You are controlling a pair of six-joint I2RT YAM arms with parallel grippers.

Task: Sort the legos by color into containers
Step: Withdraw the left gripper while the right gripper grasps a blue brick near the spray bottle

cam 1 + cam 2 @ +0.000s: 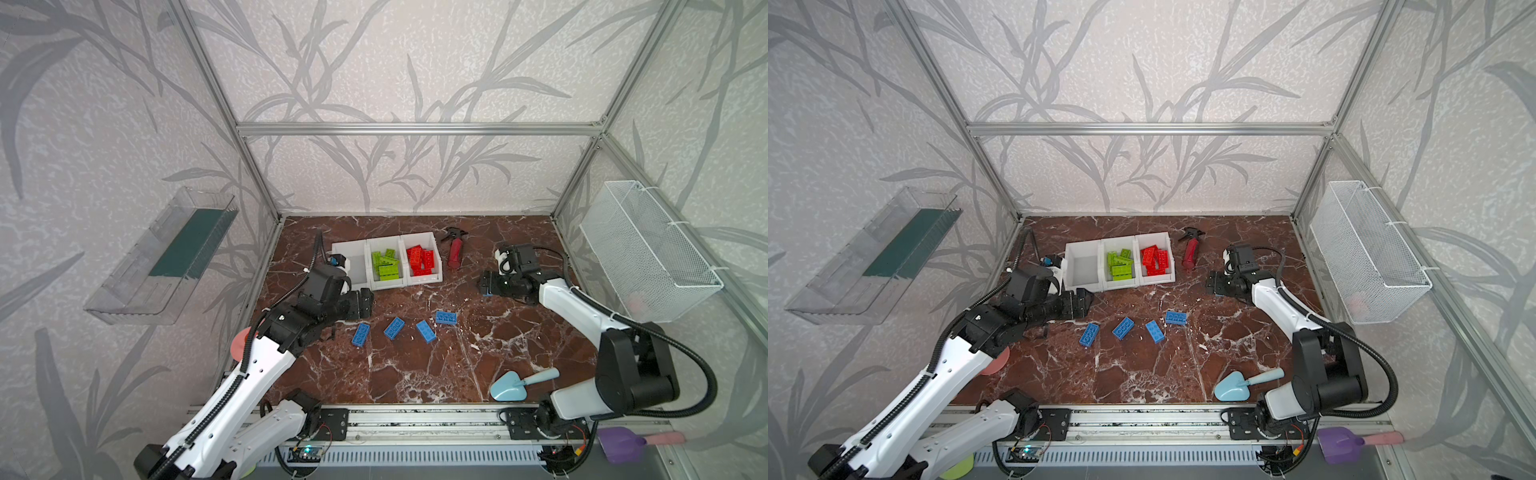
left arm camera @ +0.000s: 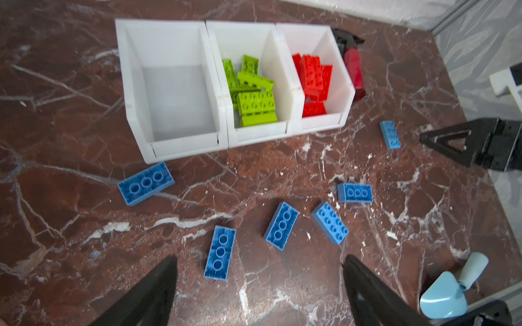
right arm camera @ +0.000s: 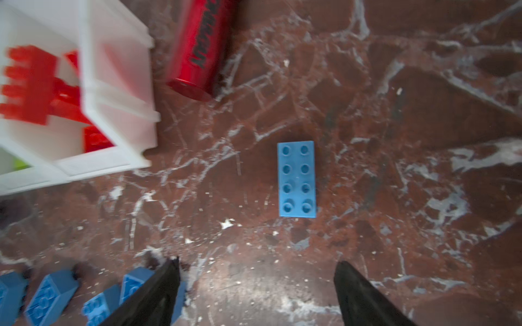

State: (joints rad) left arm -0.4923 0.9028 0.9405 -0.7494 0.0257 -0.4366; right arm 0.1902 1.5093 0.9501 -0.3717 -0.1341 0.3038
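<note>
- The left gripper [image 2: 260, 259] is spread wide and holds nothing. Its black fingers [image 2: 152, 293] hang above the marble-patterned table [image 2: 56, 225].
- Just ahead of its opening lie the nearest blue legos [image 2: 220, 252], the first hollow side up and untouched. Another hollow-side-up brick [image 2: 281, 225] and a studs-up brick [image 2: 330, 223] lie slightly farther off, each apart from the others.
- Beyond those, one blue brick [image 2: 355, 193] rests hollow side up. Another [image 2: 145, 183] lies just beside the front lip of the containers [image 2: 130, 84].
- The right gripper [image 3: 257, 261] is also wide and empty. A studs-up blue brick [image 3: 296, 179] lies ahead of its opening, clear of both fingertips.
- Farther out, the containers are three joined white bins. The bin nearest the left gripper is empty, the middle one holds the lime green legos [image 2: 255, 96], and the one nearest the right gripper holds the red legos [image 2: 313, 76].
- A red spray bottle [image 3: 200, 48] lies on its side just beside the red bin's outer wall.
- A light blue trowel [image 1: 509, 386] lies behind the right gripper, well apart from the bricks.
</note>
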